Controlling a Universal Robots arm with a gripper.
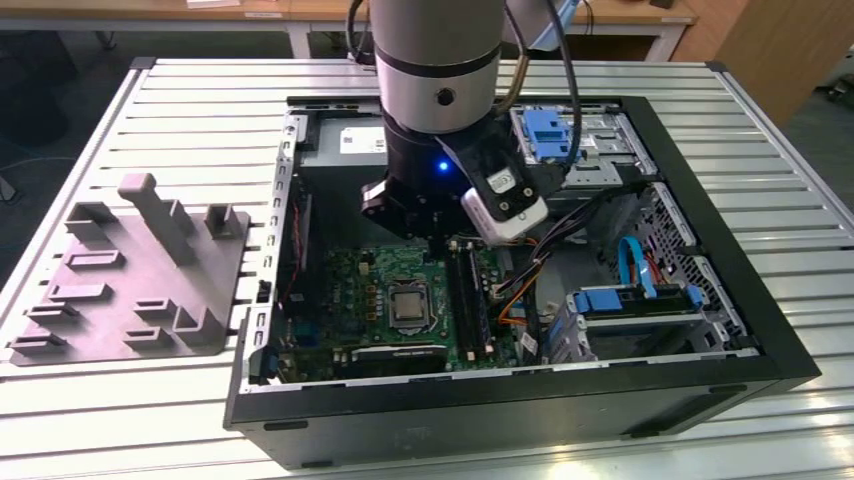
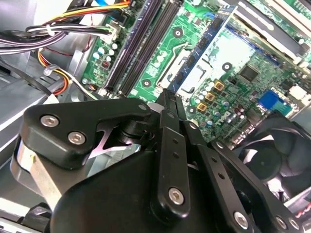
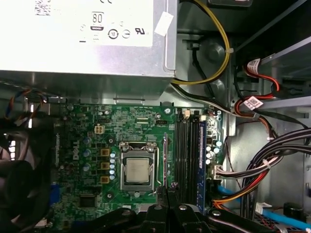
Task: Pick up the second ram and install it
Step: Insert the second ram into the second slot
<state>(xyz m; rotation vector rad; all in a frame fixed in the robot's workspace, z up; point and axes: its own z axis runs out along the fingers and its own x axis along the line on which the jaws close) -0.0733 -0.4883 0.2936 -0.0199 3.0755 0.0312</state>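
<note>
The jaws [image 2: 171,97] are pinched tight together, and a long blue memory stick shows, gripped at the tips. The second ram is between them. They hang above the green board [image 1: 380,272] inside the open computer case [image 1: 534,405], not touching it. In the exterior view the jaws [image 1: 434,238] sit under the fat grey arm [image 1: 434,70]. The long black memory slots [image 1: 467,295] lie on the board just past them at 5 o'clock. The shiny square chip holder [image 1: 404,303] is close by at 6 o'clock. In both wrist views the slots [image 3: 187,150] run side by side next to that chip holder [image 3: 137,171]. The grey power box [image 1: 350,140] is at 11 o'clock from the jaws, along the case wall. A bunch of coloured wires [image 1: 523,290] is beside the slots at 4 o'clock. Blue plastic parts [image 1: 547,130] are at 1 o'clock. A black fan [image 2: 277,145] shows in the second wrist view. Outside the case, well apart at 9 o'clock, a grey plastic holder with upright posts [image 1: 134,270] rests on the ribbed metal worktop [image 1: 200,90].
</note>
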